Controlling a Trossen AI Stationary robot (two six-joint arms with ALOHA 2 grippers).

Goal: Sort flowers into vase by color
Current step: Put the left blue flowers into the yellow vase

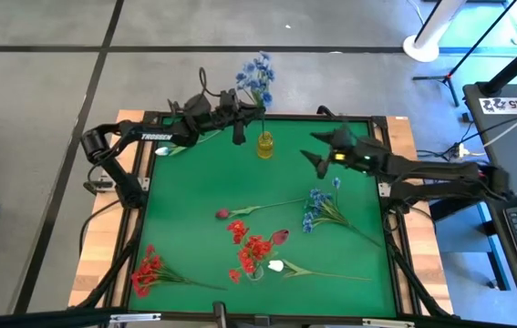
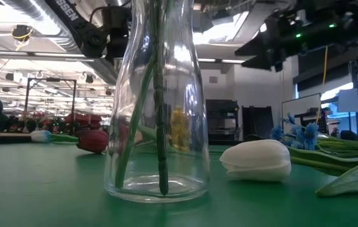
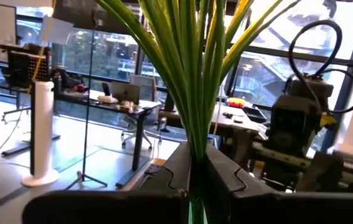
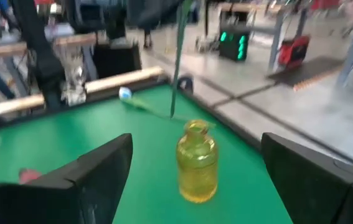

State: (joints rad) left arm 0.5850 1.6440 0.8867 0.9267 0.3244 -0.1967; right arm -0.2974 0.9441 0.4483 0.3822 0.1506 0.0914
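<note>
At far edge of green table point(image 1: 176, 228), blue flower stem point(image 1: 256, 82) is clamped by left gripper point(image 1: 237, 128), stalk end held above yellow vase point(image 1: 265, 144). Right gripper point(image 1: 317, 157) is spread wide, empty, near vase. Other flowers are scattered on table; red ones stand in clear vase point(image 2: 156, 107) near front edge.

You have one blue stem point(image 1: 256, 80) held over the yellow vase point(image 1: 265, 144), another blue bunch point(image 1: 324, 210) lying mid-mat, red clusters point(image 1: 151, 270) at the near left, red stems in the clear vase point(image 1: 252, 258), and a white tulip point(image 1: 277, 266) flat beside it.
</note>
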